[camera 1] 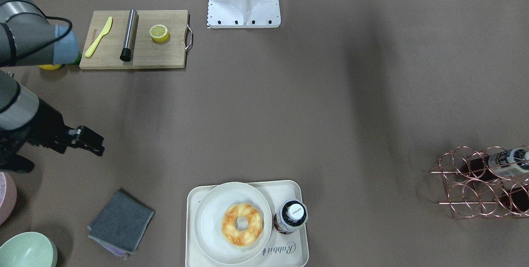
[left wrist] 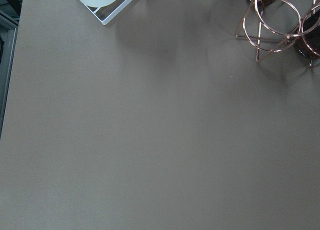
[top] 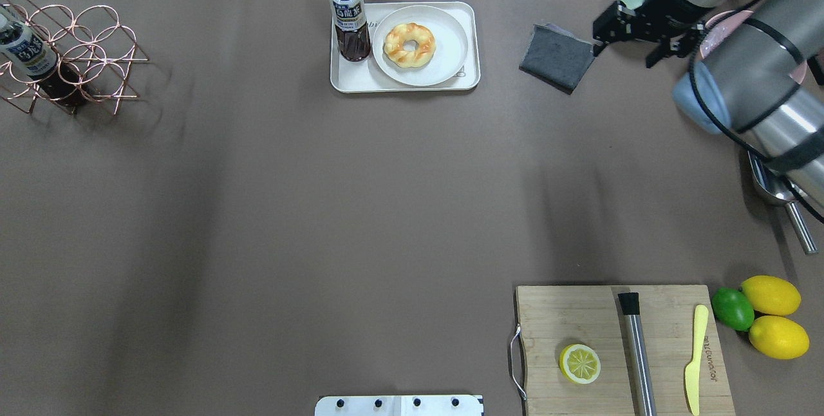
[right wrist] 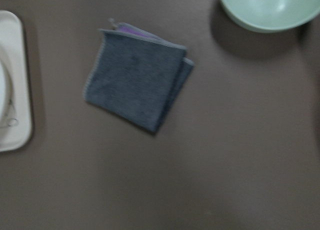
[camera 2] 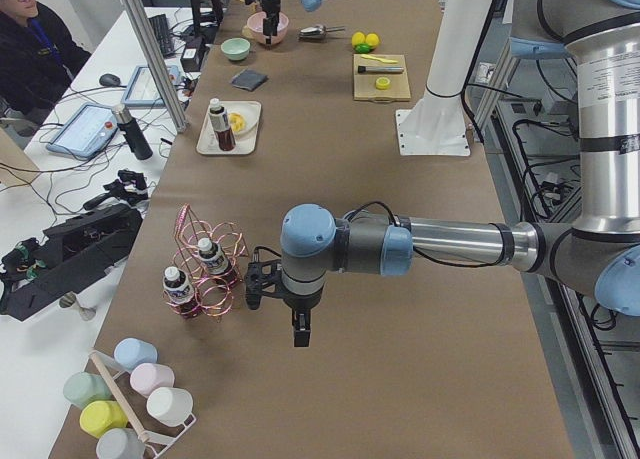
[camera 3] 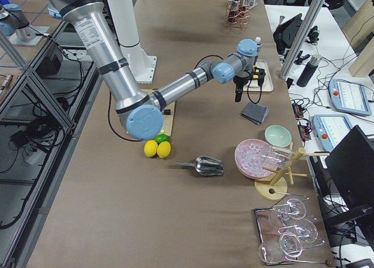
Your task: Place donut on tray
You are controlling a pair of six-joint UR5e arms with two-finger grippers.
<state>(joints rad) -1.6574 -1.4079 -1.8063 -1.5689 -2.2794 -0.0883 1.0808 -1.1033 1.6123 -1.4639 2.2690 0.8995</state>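
Observation:
The donut lies on a round off-white plate, which sits on the cream tray at the table's far middle. It also shows in the overhead view, as does the tray. My right gripper hangs above the table beside a folded grey cloth, well to the side of the tray, open and empty; it also shows in the overhead view. My left gripper shows only in the exterior left view, above bare table near the wire rack. I cannot tell if it is open.
A dark drink bottle stands on the tray beside the plate. A folded grey cloth and a green bowl lie near my right gripper. A copper wire rack holds bottles. A cutting board carries a halved lemon, grinder and knife.

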